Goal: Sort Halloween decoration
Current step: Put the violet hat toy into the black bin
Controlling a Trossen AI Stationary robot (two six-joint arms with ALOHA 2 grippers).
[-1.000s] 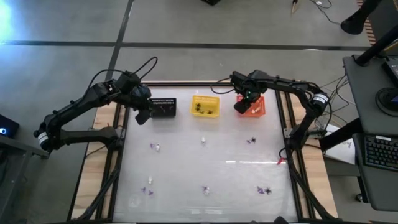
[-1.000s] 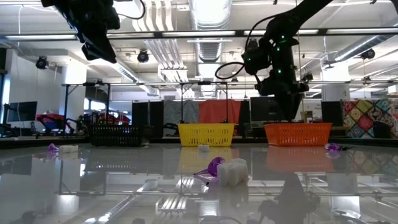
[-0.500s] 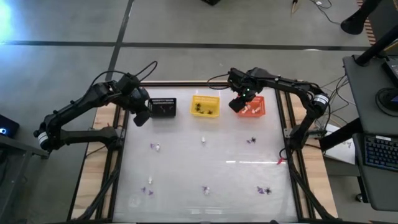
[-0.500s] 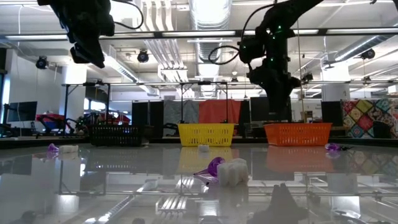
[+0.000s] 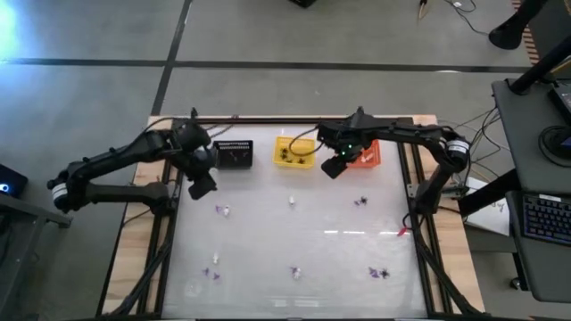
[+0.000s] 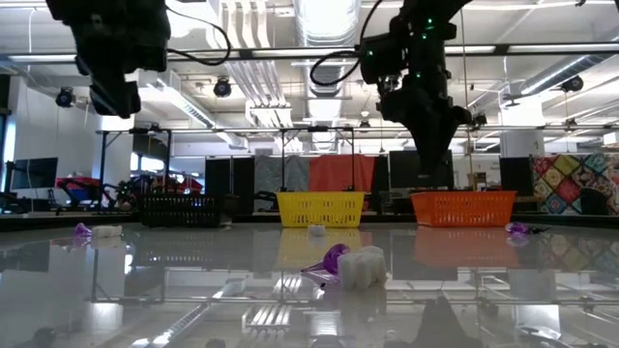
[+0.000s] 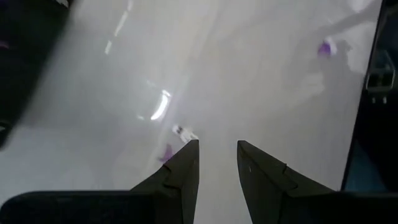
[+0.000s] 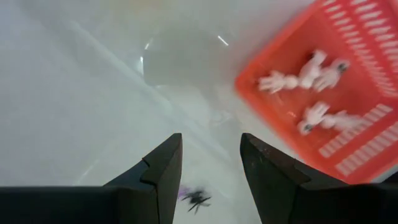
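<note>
Trinkets lie scattered on the tabletop. Right end effector hovers beside the orange basket, fingers partly open, empty. Left end effector hovers near the black basket, fingers narrowly parted, empty.

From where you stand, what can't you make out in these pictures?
- Yellow basket: its dark contents are too small in the high view; its wall hides them in the low view.
- Black basket: dark inside, its contents unreadable from above.
- Trinkets on the table: purple-and-white specks, shapes unclear from above.
- Figures in the orange basket: blurred in the right wrist view.
- Left gripper: a dark silhouette in the low view.
</note>
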